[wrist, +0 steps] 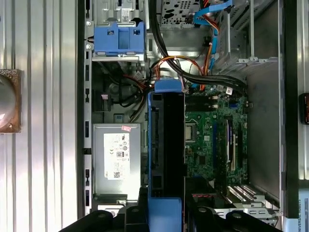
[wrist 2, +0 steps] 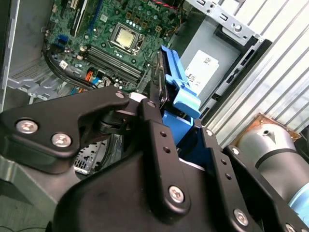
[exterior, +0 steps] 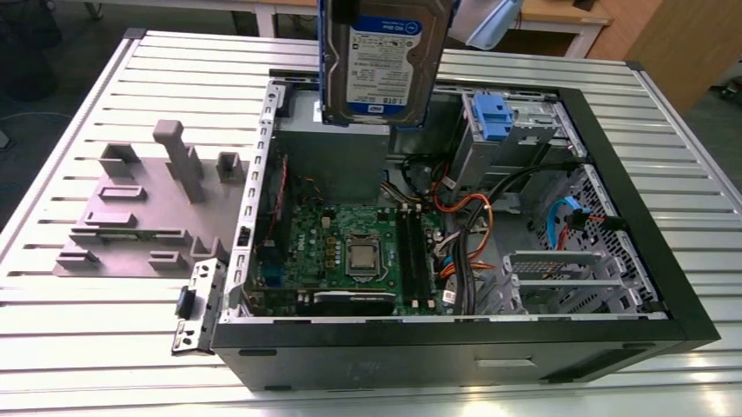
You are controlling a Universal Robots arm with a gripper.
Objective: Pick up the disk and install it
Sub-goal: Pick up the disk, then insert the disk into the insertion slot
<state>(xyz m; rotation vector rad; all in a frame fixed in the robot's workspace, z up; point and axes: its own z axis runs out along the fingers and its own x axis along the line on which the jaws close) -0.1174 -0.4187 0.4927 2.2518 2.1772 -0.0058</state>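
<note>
The disk [exterior: 383,61], a silver drive with a white-and-blue label and blue side rails, hangs on edge above the back of the open computer case [exterior: 684,304]. In the second wrist view my gripper [wrist 2: 176,121] is shut on the disk [wrist 2: 176,82], its black fingers [wrist 2: 150,125] pressed against the blue rails. The first wrist view looks down along the disk [wrist: 166,145], seen edge-on over the case's middle, between the grey metal box [wrist: 116,159] and the motherboard [wrist: 212,140]. The gripper [wrist: 166,212] clamps the drive's upper end.
A blue plastic latch piece [exterior: 493,117] stands on the drive bay at the case's far corner. Orange, black and blue cables [exterior: 464,208] run across the case floor. A grey fixture plate with upright blocks [exterior: 139,208] lies on the slatted table [exterior: 69,347], at the exterior view's left.
</note>
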